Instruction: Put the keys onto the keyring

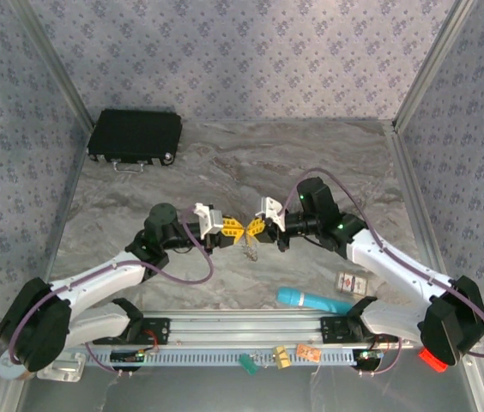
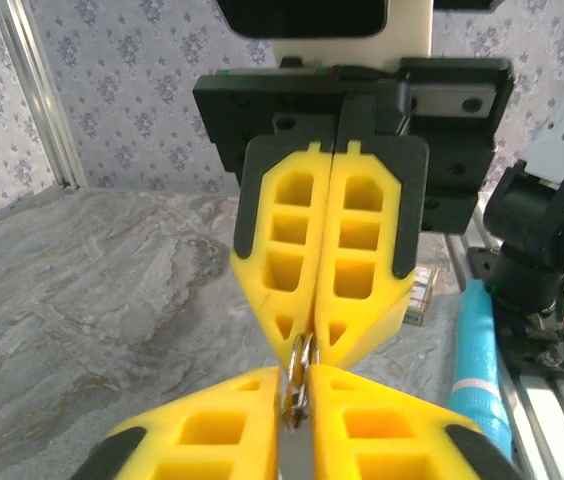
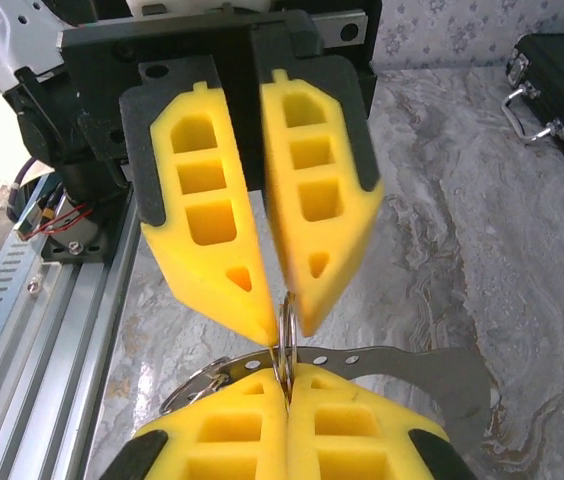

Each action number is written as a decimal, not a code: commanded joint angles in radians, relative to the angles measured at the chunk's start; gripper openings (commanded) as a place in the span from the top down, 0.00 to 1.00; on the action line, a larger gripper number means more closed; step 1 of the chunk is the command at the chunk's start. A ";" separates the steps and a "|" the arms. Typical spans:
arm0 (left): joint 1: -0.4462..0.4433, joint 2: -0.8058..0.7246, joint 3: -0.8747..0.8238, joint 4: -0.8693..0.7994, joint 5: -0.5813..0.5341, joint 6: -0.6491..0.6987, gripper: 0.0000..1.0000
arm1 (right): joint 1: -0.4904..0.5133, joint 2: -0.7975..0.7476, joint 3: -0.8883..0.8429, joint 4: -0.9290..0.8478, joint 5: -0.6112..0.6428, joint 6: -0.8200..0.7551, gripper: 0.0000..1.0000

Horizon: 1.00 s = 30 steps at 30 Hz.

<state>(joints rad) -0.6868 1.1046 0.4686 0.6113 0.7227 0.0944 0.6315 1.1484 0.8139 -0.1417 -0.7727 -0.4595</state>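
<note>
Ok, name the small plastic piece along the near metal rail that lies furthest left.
The small green plastic piece. The yellowish plastic piece and the orange plastic piece both lie further right.

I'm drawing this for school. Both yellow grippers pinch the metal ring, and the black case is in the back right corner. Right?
Not quite: the top view shows the black case in the back left corner. Only the right gripper pinches the keyring.
</note>
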 commanded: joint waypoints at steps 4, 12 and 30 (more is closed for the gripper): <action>0.001 -0.054 0.087 -0.312 -0.080 0.171 0.77 | 0.021 0.018 0.145 -0.287 0.151 -0.156 1.00; -0.004 -0.026 0.131 -0.354 -0.043 0.208 0.76 | 0.111 0.095 0.296 -0.499 0.347 -0.265 1.00; -0.014 0.001 0.148 -0.337 0.024 0.223 1.00 | 0.113 0.069 0.299 -0.432 0.317 -0.221 0.82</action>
<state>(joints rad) -0.6956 1.1145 0.5999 0.2646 0.7181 0.3134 0.7704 1.2877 1.1519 -0.6529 -0.4072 -0.7235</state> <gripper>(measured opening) 0.046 0.145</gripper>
